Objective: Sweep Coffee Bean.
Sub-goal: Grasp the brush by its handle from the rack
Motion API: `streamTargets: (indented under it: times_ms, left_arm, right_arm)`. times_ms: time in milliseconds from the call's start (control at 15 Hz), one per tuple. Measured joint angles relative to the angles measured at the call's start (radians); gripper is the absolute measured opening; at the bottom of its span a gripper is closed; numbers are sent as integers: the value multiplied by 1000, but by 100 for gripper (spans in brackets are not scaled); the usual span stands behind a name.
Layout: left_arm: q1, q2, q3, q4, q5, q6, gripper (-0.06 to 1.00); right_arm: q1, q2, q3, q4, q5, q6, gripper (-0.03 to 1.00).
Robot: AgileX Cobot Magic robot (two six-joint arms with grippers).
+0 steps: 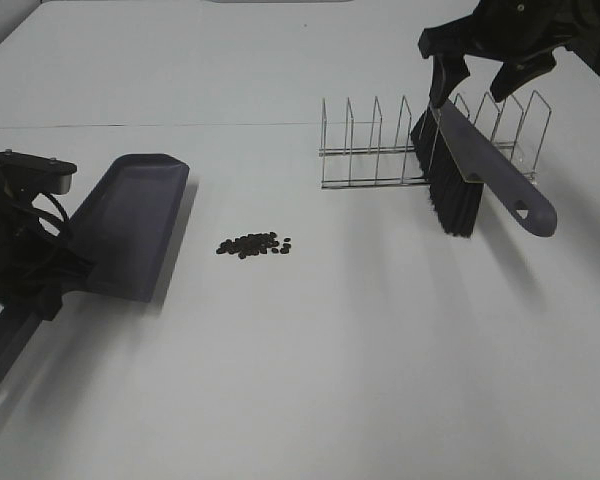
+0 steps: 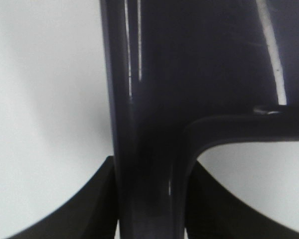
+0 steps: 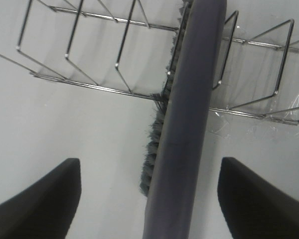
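Observation:
The coffee beans (image 1: 253,245) lie in a small dark cluster on the white table, right of the grey dustpan (image 1: 130,225). My left gripper (image 1: 38,285) is shut on the dustpan's handle (image 2: 149,149), and the pan rests on the table with its mouth away from me. The grey brush (image 1: 485,160) leans in the wire rack (image 1: 370,150), black bristles (image 1: 450,195) down. My right gripper (image 1: 480,72) is open just above the brush's far end. In the right wrist view its fingers (image 3: 40,199) stand wide apart on either side of the brush back (image 3: 187,124), not touching it.
The wire rack's upright dividers (image 3: 79,64) stand on both sides of the brush. A crumpled piece of clear film (image 3: 239,124) lies under the rack's right end. The table's far edge runs along the top of the high view.

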Motion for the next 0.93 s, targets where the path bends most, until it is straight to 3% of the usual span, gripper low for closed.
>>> streamTargets:
  times_ms: [467, 667, 933]
  left_arm:
    - [0, 0, 0, 0, 0, 0, 33]
    - [0, 0, 0, -19, -1, 0, 33]
    - [0, 0, 0, -31, -7, 0, 33]
  right_arm:
    - [0, 120, -2, -33, -90, 8, 70]
    - [0, 169, -2, -97, -92, 48, 70]
    - [0, 190, -2, -100, -75, 55, 70]
